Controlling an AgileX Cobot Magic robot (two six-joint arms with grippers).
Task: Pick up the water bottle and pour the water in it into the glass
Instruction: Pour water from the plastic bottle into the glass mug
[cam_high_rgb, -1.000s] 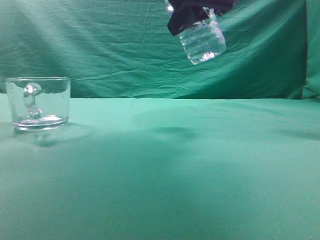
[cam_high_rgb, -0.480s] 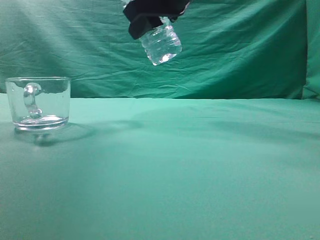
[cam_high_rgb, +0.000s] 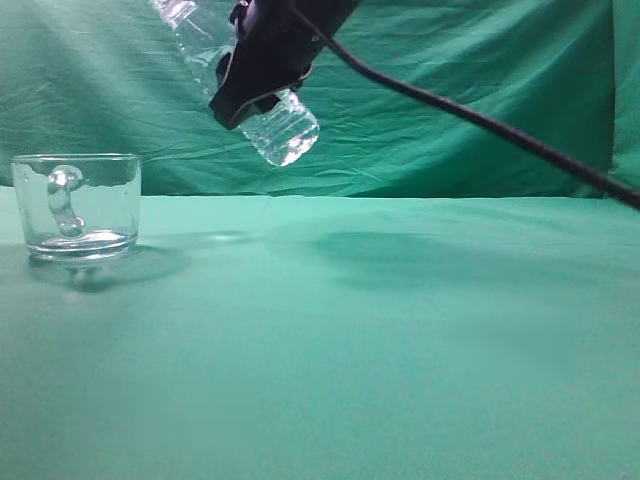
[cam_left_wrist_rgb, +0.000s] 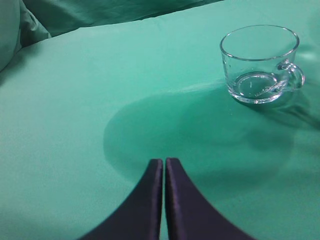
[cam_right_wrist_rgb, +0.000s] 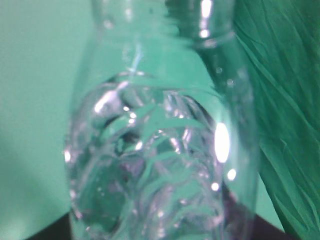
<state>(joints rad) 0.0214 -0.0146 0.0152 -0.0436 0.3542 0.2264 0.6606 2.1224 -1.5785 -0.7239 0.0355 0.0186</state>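
1 slip risk: the right gripper (cam_high_rgb: 262, 62) grips the water bottle (cam_high_rgb: 281, 128) tilted, mouth at 10 o'clock, not yet over the glass (cam_high_rgb: 77, 206), so water may spill; left gripper (cam_left_wrist_rgb: 164, 172) pinched empty.

Your scene is green cloth from front to back, brightest at the upper left.

You see the counter (cam_high_rgb: 400, 350) draped in a smooth teal-green cloth, with soft, broad shadows lying across its middle and left. Behind it hangs a backdrop curtain (cam_high_rgb: 480, 60) of the same green, creased and wrinkled, meeting the counter along a straight horizontal line. Pale streaks of light slant down the curtain's upper left. In your left wrist view the cloth folds up at the far left corner.
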